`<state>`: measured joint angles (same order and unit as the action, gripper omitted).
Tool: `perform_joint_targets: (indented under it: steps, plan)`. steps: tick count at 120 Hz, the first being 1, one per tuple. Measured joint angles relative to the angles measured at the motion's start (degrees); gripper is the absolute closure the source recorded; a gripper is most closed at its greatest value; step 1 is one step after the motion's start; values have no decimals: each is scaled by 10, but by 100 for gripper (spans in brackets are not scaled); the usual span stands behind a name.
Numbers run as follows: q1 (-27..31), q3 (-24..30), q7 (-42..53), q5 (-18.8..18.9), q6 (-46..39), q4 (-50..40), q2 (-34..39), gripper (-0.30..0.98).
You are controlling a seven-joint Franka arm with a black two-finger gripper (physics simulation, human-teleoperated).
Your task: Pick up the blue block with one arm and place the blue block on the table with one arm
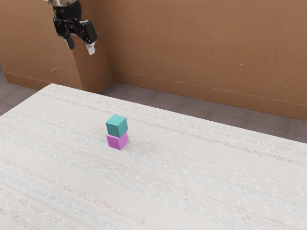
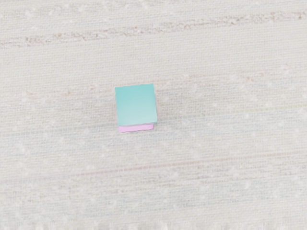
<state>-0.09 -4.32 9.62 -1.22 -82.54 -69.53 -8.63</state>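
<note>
Claw [image 1: 80, 46]: at the upper left of the exterior view, raised well above and apart from the blocks. Its two fingers stand wide apart, with no object between them; one shows a pale tip, the other dark.

Blue block [image 1: 116, 126]: teal in tone, left of centre in the exterior view, stacked directly on a pink block [image 1: 117, 140]. The pink block lies between it and the tabletop [image 1: 201, 177]. The wrist view shows the upper block's top face exposed, with a thin strip of pink past one edge, so the two are not seen flush from there.

Tabletop: pale, with faint streaks, across the lower part of the exterior view. Beyond it, grey floor [image 1: 144, 94] and a scuffed brown wall [image 1: 192, 43] with a baseboard [image 1: 192, 91]; a wall section juts out behind the claw, upper left.
</note>
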Motion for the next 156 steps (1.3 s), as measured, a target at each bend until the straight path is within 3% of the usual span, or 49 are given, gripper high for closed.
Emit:
perform_joint_targets:
  steps: [15, 30, 62, 73, 105, 156]
  plan:
    - [-6, -23, -10, 0, -74, -216, 60, 0]
    - [1, -43, -19, 0, -141, -267, 18, 0]
    - [-2, -49, -16, -11, -311, -270, -100, 0]
    - [-2, -49, -39, -27, -339, -232, -135, 0]
    - [-2, -45, -83, -44, -344, -157, -204, 0]
    - [-10, -25, -18, -52, -344, -130, -229, 0]
